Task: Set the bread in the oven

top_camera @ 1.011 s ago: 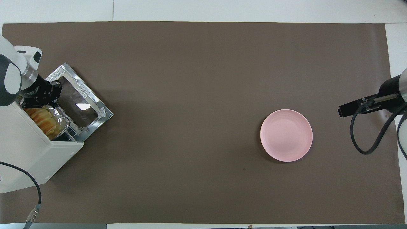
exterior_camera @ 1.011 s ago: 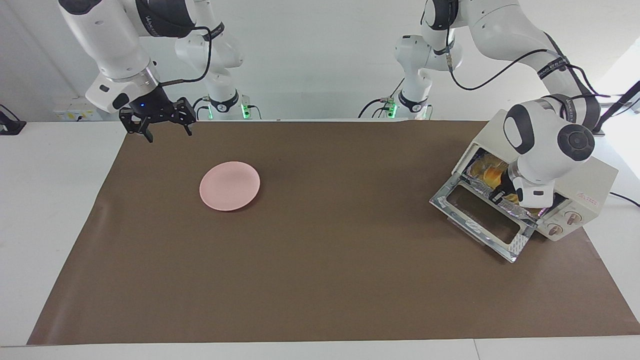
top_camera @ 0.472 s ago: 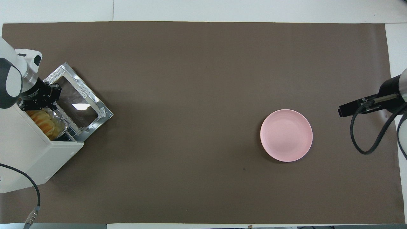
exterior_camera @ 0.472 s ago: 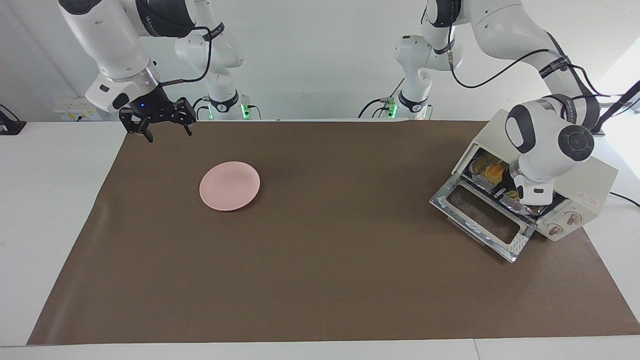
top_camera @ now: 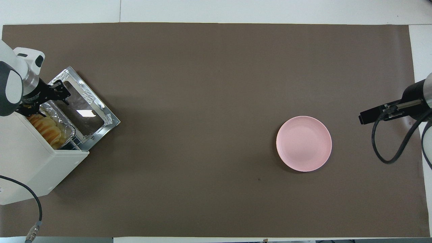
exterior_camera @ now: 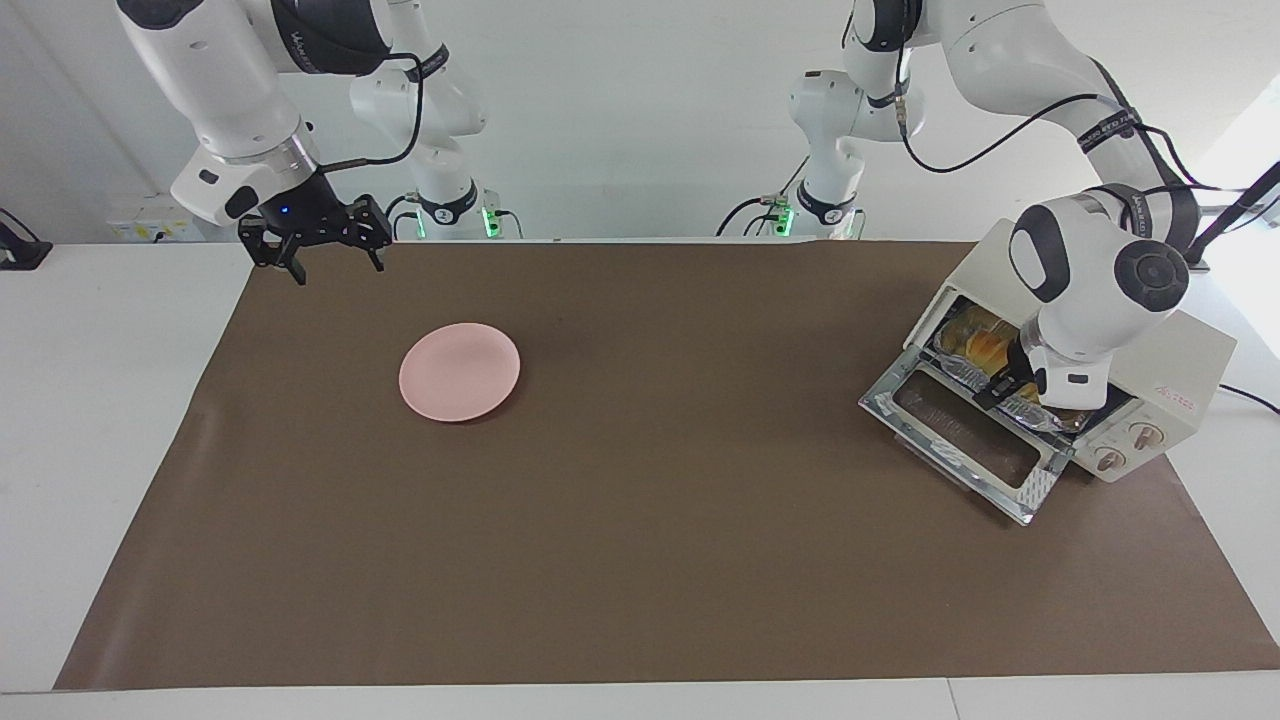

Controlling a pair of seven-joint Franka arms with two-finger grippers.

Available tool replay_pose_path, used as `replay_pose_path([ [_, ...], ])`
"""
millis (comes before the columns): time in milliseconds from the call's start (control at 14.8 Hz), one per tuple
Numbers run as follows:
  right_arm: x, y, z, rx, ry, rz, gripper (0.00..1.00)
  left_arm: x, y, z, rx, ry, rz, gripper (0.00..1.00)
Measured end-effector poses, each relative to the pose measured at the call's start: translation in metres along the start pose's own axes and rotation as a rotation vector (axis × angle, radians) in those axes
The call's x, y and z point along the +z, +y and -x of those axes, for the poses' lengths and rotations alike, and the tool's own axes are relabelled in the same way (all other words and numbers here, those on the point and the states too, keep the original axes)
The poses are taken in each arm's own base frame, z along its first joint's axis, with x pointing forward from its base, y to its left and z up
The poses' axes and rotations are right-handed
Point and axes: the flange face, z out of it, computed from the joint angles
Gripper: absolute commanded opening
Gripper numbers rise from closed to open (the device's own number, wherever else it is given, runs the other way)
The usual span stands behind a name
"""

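The cream-white oven (exterior_camera: 1185, 355) stands at the left arm's end of the table with its glass door (exterior_camera: 962, 438) dropped open. Inside it, the golden bread (exterior_camera: 978, 345) lies in a crinkled foil tray (top_camera: 63, 118) on the rack, and the bread (top_camera: 45, 126) also shows from above. My left gripper (top_camera: 44, 100) is at the oven's mouth, over the tray's edge, with its fingers spread open and nothing between them. My right gripper (exterior_camera: 337, 262) hangs open over the middle of the table's edge at the right arm's end and waits.
A round pink plate (exterior_camera: 460, 372) lies bare on the brown mat (exterior_camera: 640, 560), toward the right arm's end. The open door juts out from the oven onto the mat. A black cable (top_camera: 32, 202) runs from the oven's back.
My left gripper has gone from shut to open at the oven's mouth and drawn back slightly. The bread and foil tray stay inside the oven. The right arm has not moved.
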Motion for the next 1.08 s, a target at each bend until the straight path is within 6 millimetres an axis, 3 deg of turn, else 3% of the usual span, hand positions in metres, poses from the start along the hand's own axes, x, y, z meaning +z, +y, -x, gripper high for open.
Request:
replay_pose_path([
  [270, 0.0, 0.0, 0.0, 0.0, 0.0, 0.0, 1.0, -0.043, 0.006, 0.001, 0.075, 0.053, 0.03, 1.0],
  [472, 0.0, 0.0, 0.0, 0.0, 0.0, 0.0, 1.0, -0.085, 0.002, 0.022, 0.211, 0.01, 0.028, 1.0],
  [607, 0.0, 0.0, 0.0, 0.0, 0.0, 0.0, 1.0, -0.118, -0.009, 0.042, 0.312, -0.007, 0.05, 1.0],
  [742, 0.0, 0.0, 0.0, 0.0, 0.0, 0.0, 1.0, -0.146, -0.034, 0.064, 0.377, -0.021, 0.088, 1.0],
  [876, 0.0, 0.0, 0.0, 0.0, 0.0, 0.0, 1.0, -0.159, -0.056, 0.088, 0.429, -0.045, 0.125, 1.0],
  [1079, 0.0, 0.0, 0.0, 0.0, 0.0, 0.0, 1.0, -0.165, -0.051, 0.116, 0.486, -0.048, 0.142, 1.0],
])
